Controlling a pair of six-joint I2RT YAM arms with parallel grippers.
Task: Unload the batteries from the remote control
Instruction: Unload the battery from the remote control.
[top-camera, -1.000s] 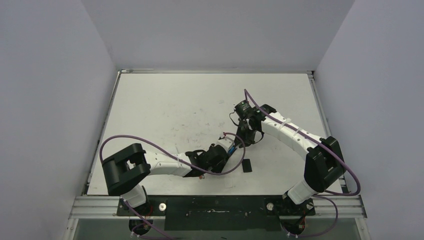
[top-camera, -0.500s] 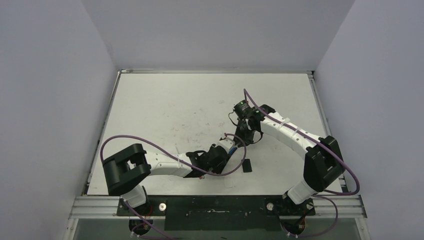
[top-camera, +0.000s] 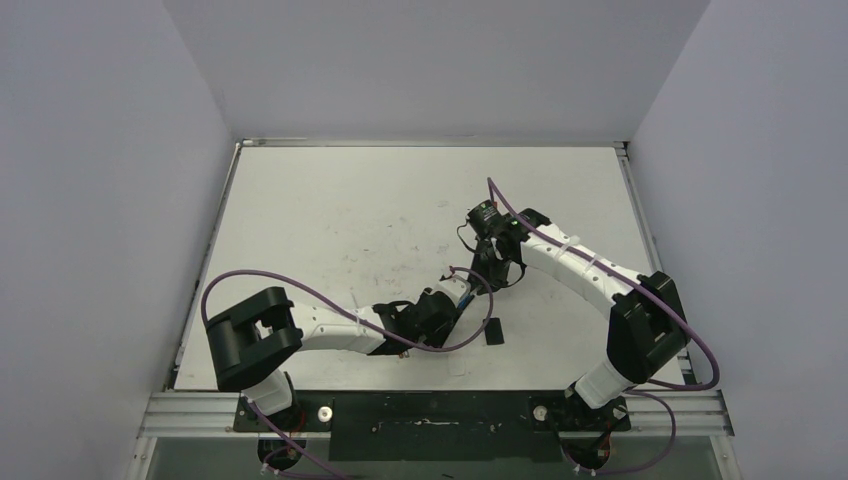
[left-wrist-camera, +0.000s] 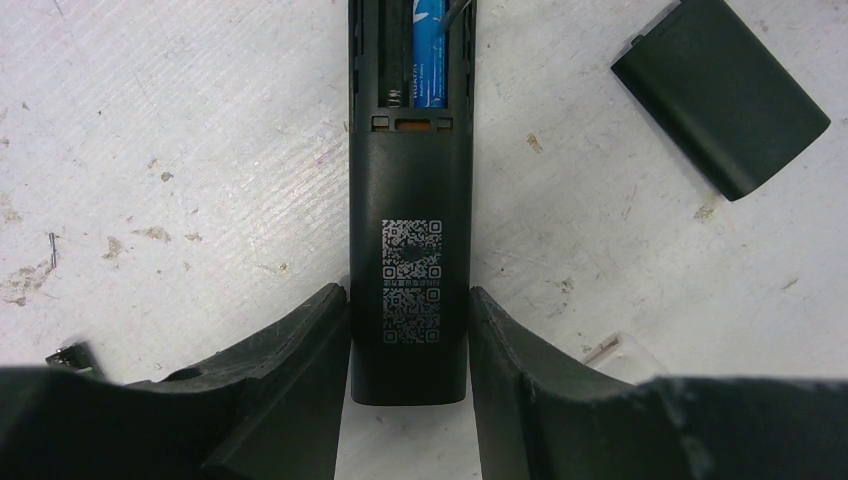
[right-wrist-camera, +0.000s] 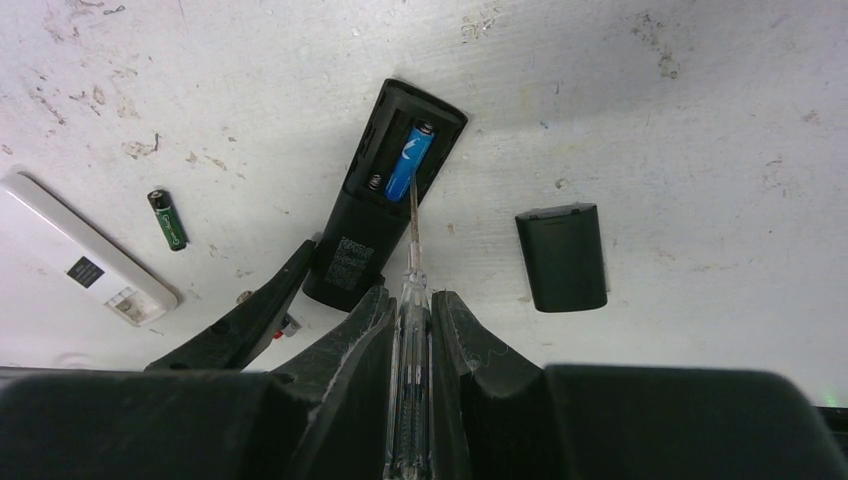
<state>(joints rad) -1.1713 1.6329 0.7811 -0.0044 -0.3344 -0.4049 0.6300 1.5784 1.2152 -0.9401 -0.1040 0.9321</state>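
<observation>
The left pincer (left-wrist-camera: 408, 300) is part open, its two fingers clamped on the sides of the black remote (left-wrist-camera: 410, 200) at the end with the printed code. The remote lies flat on the bench (right-wrist-camera: 650, 120), back up, its long axis running straight away from that pincer, with the open battery bay at the far end. One blue cell (left-wrist-camera: 427, 50) sits in the right-hand slot, lengthwise along the remote; the left slot shows a bare spring.

The right pincer (right-wrist-camera: 412, 300) is nearly closed on a clear-handled screwdriver (right-wrist-camera: 411, 340), whose thin shaft reaches forward and meets the blue cell.

The cover (left-wrist-camera: 720, 95) lies apart, right of the remote. A dark cell (right-wrist-camera: 168, 220) lies loose on the bench to the remote's left, just beside a white remote (right-wrist-camera: 85, 265).
</observation>
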